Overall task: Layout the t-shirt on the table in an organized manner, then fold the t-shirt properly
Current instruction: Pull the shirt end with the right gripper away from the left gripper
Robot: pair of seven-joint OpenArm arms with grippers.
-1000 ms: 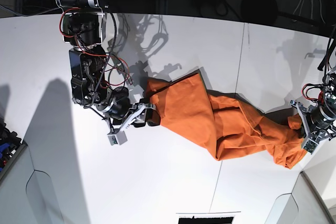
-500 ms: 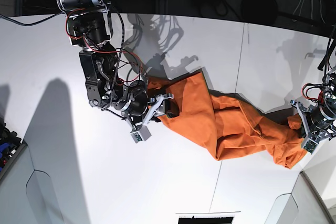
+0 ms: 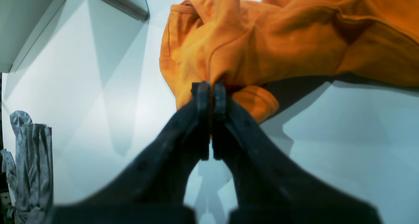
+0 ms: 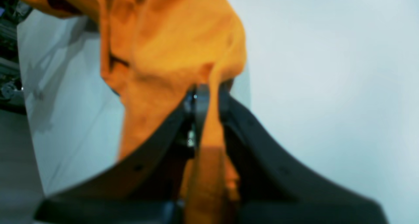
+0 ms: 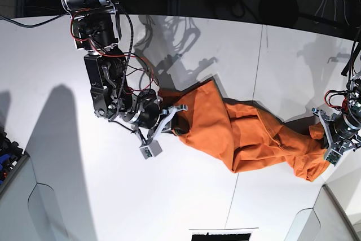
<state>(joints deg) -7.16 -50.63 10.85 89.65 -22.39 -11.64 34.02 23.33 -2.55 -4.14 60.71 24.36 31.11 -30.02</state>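
The burnt-orange t-shirt lies bunched in a long diagonal band on the white table. At its left end, my right gripper is shut on the cloth's edge. The right wrist view shows orange fabric pinched between the dark fingers. At the band's right end, my left gripper is shut on the t-shirt too. There the shut fingertips clamp a fold of the t-shirt, with a hemmed bit hanging just beside them.
A thin dark seam crosses the table under the shirt. A grey wrinkled bundle sits off the table's edge in the left wrist view. Blue items lie at the left border, a dark slot at the front edge.
My right arm has moved right to the shirt's left edge and its jaws have closed on the cloth. The left gripper has kept its grip and place.
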